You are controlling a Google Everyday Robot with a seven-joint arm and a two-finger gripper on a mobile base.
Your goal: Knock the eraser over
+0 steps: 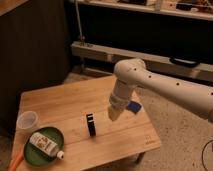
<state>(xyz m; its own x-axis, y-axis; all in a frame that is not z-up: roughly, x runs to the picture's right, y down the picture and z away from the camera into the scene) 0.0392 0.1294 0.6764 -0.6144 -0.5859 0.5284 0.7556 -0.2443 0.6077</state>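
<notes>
The eraser (90, 125), a slim black block with a pale stripe, stands upright on its edge near the middle of the wooden table (60, 107). My gripper (114, 114) hangs from the white arm just right of the eraser, a short gap away and well above its top. A small blue object (134, 106) lies on the table behind the gripper, partly hidden by the arm.
A green plate (30, 150) at the front left holds a white labelled bottle (45, 146). A clear plastic cup (28, 121) stands behind the plate. An orange item (16, 161) pokes out at the table's left front edge. Metal shelving runs along the back.
</notes>
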